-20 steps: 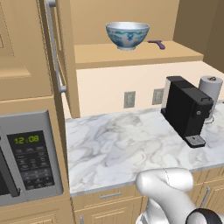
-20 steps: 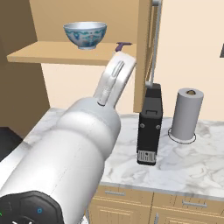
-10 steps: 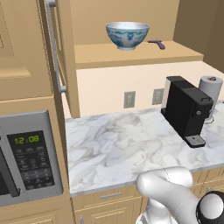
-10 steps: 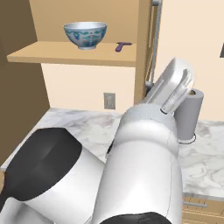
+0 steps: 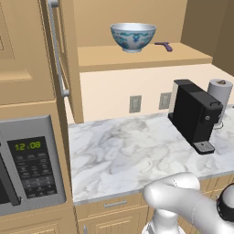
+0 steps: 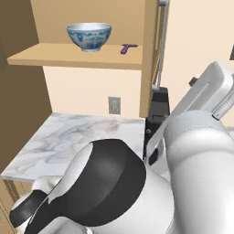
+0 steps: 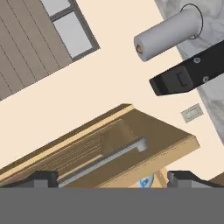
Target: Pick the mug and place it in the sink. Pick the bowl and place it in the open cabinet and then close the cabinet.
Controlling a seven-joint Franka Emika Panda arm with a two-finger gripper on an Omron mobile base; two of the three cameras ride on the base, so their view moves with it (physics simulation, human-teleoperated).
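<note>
The blue-patterned white bowl [image 5: 133, 36] [image 6: 89, 35] stands upright on the shelf of the open cabinet [image 5: 137, 57] [image 6: 77, 57]. Both cabinet doors stand swung out: the left door [image 5: 66, 50] and the right door [image 6: 151, 50], each with a long metal bar handle. My gripper [image 7: 113, 181] is open with nothing in it, and faces the panelled outer face of the right door [image 7: 131, 144] and its handle [image 7: 105, 159] from close by. A sliver of the bowl [image 7: 146, 181] peeks past the door's edge. The mug and the sink are out of view.
A black coffee machine [image 5: 195, 114] [image 7: 192, 72] and a grey paper-towel roll [image 5: 220, 93] [image 7: 168, 33] stand on the marble counter [image 5: 123, 151] at the right. A small purple item [image 5: 163, 45] lies on the shelf beside the bowl. A microwave [image 5: 27, 169] sits at the left.
My arm has swung to the right, away from the shelf and round to the outer side of the right cabinet door. The bowl has stayed put.
</note>
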